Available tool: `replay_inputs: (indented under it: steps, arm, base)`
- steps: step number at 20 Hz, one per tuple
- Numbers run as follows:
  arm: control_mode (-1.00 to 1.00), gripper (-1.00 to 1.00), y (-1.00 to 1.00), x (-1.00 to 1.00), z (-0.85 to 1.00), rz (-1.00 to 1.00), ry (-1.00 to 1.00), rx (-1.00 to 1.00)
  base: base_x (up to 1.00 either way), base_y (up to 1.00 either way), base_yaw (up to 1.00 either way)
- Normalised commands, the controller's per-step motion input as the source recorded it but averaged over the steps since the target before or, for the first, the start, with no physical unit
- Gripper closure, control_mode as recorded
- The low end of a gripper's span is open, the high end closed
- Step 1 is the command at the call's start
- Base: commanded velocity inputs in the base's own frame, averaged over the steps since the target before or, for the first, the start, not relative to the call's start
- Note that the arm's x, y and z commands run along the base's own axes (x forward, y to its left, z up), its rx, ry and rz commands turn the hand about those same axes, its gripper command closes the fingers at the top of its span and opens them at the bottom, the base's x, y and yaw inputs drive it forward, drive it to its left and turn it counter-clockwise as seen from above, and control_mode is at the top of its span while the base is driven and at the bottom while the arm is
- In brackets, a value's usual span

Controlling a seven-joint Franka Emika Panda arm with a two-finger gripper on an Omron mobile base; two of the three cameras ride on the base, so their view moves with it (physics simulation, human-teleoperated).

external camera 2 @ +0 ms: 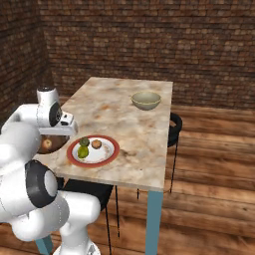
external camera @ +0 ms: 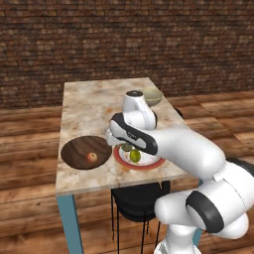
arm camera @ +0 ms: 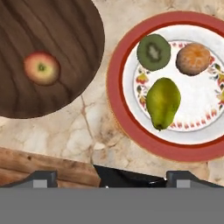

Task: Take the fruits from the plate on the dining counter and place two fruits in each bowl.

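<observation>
Meanwhile the apple (arm camera: 41, 68) lies in the wooden bowl (arm camera: 65, 26) (gripper (arm camera: 111, 178) seemingly open).

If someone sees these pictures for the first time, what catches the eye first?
The red-rimmed plate near the counter's front edge, holding a pear, a kiwi half and an orange-brown fruit. Beside it, one apple lies in the dark wooden bowl.

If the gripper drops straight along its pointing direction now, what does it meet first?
Probably bare dining counter, in the gap between the wooden bowl and the plate. The open gripper holds nothing; exact depth is unclear.
</observation>
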Motion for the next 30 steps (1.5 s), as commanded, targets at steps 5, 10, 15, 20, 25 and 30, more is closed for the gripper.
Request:
replay_inputs:
  steps: [5,10,15,20,25,30]
  arm:
    - [-1.00,-1.00,-0.98,0.42,-0.10,0.00,0.00,0.09]
    - [-1.00,-1.00,-0.41,0.46,-0.40,0.00,0.00,0.01]
    - [-1.00,-1.00,0.07,0.32,-0.31,-0.01,0.00,0.00]
    - [-1.00,-1.00,0.29,0.27,-0.21,-0.01,0.04,0.00]
    - [-1.00,-1.00,0.00,0.05,-0.34,0.00,0.00,0.00]
    - [-1.00,-1.00,0.00,0.00,-0.35,0.00,0.04,0.00]
  base:
    - [0.00,0.00,0.00]
    - [0.00,0.00,0.00]
    - [0.00,0.00,0.00]
    - [0.00,0.00,0.00]
    - [0.00,0.00,0.00]
    - [0.00,0.00,0.00]
